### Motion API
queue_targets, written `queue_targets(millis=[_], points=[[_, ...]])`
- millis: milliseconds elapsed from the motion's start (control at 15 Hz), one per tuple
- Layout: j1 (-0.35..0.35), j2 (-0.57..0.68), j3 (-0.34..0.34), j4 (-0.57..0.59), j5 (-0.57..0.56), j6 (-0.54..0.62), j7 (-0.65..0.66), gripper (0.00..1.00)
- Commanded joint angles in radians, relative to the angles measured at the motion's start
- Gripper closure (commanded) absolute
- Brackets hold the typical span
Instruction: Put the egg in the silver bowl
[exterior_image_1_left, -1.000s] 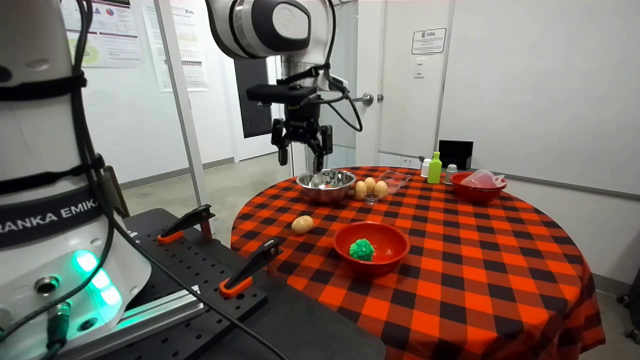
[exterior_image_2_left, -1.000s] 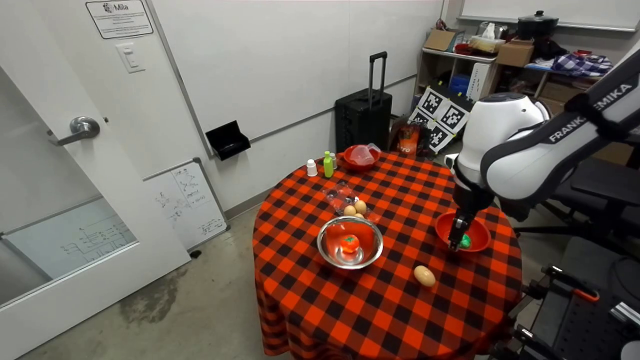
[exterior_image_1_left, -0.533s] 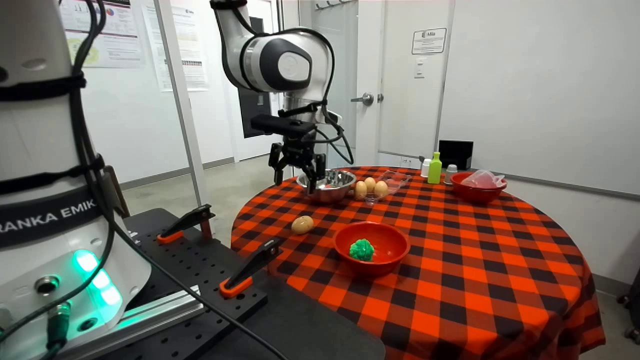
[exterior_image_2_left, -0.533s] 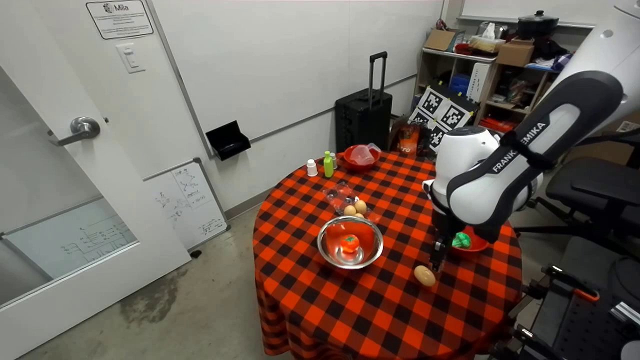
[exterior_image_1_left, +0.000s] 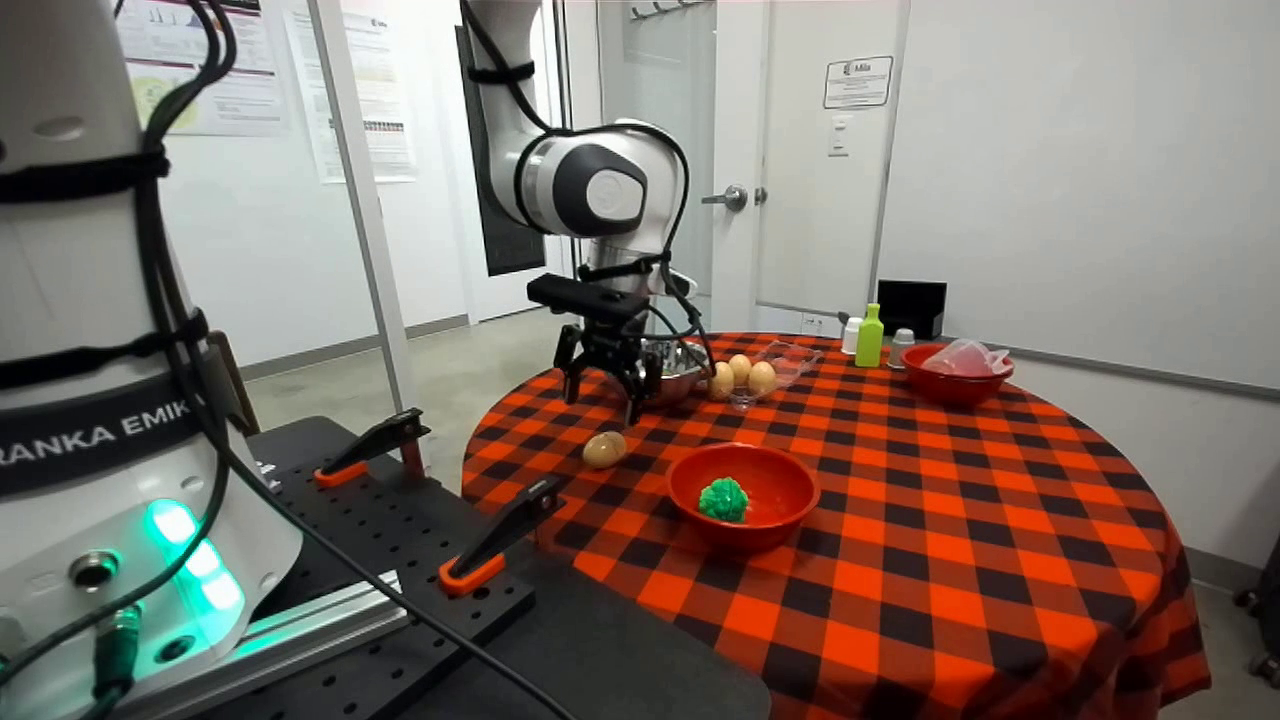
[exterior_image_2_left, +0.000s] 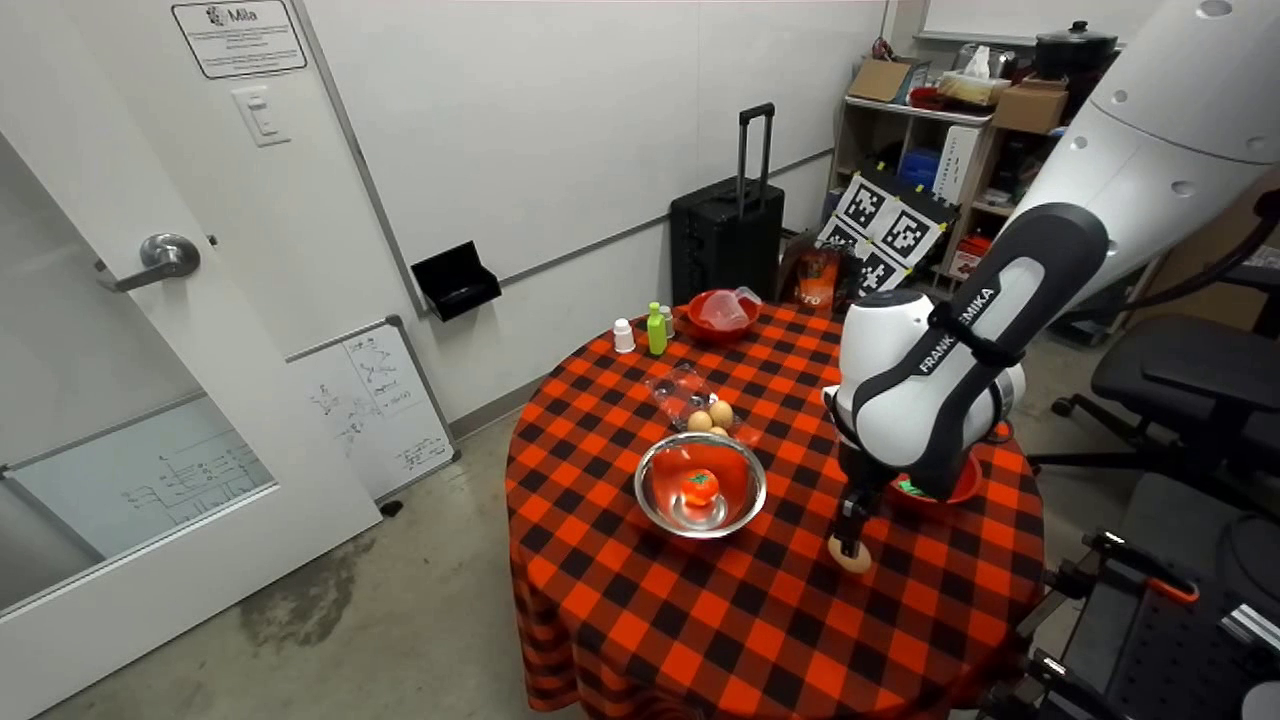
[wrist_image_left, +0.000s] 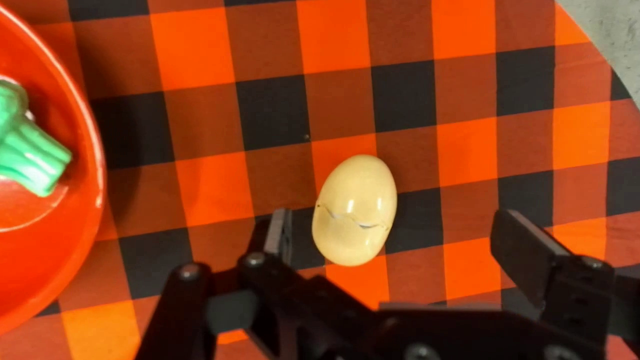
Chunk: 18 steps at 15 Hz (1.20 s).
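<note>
Hanging above the egg (wrist_image_left: 356, 192), the black gripper (exterior_image_1_left: 602, 404) has its fingers well parted, and in the wrist view the shell shows between their flat, blocky pads (wrist_image_left: 522, 250). Smooth, cream-coloured and glossy, the egg is an oval with a jagged line across its waist; it lies on the checked cloth (exterior_image_1_left: 900, 560) of red and black. Near the egg but apart from it stands the silver bowl (exterior_image_2_left: 740, 485), round, of polished metal, its curved wall mirroring red; inside sits a shiny red tomato (exterior_image_2_left: 700, 488) with a green top. Nearer the egg is a smooth red bowl (exterior_image_1_left: 790, 490) holding green broccoli (exterior_image_1_left: 723, 500), knobbly at the head, fluted along the stem. Farther from the egg than the silver bowl, three tan eggs (exterior_image_1_left: 740, 368) cluster at a clear, thin plastic carton (exterior_image_2_left: 680, 388); farther still from the egg stands a lime-green bottle (exterior_image_2_left: 656, 332), narrow at the neck.
</note>
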Motion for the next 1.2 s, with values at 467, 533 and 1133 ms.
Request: queue_targets(millis=[467, 533, 1133], points=[[0.015, 0.146, -0.03, 0.117, -0.056, 0.016, 0.126, 0.0], [0.014, 0.153, -0.03, 0.122, -0.057, 0.014, 0.132, 0.0], [0.006, 0.199, -0.025, 0.15, -0.055, 0.0, 0.156, 0.71]])
